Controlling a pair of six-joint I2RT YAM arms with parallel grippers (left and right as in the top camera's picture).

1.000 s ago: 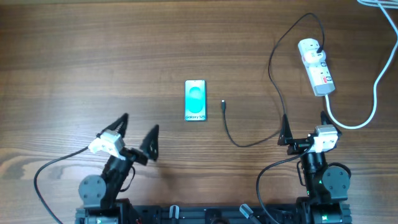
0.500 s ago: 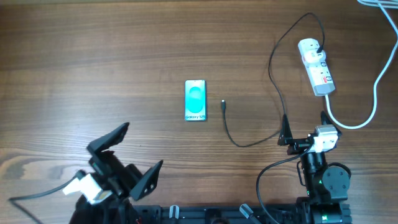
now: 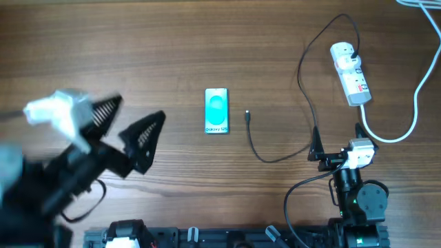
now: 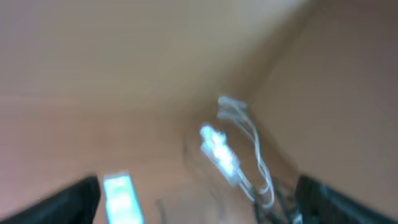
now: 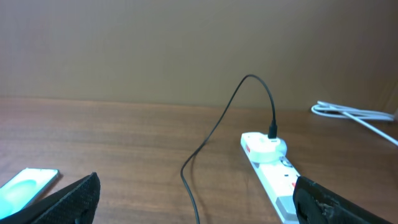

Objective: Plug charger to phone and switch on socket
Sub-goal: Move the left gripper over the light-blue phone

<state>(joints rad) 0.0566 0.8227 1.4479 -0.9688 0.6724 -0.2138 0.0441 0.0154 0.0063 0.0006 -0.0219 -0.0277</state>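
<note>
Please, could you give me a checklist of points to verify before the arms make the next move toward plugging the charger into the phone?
1. The small flat smartphone with teal screen lies flat, screen up, nothing on it: ok.
2. The small black connector tip of the thin black charger cable lies free beside the phone, apart from it: ok.
3. The cable's other end sits in the white power strip: ok.
4. Both open and empty, left pincer and right pincer: ok.
5. Left wrist view sharp enough to aim: not ok, blurred.
6. Strip switched on or off: cannot tell.
</note>
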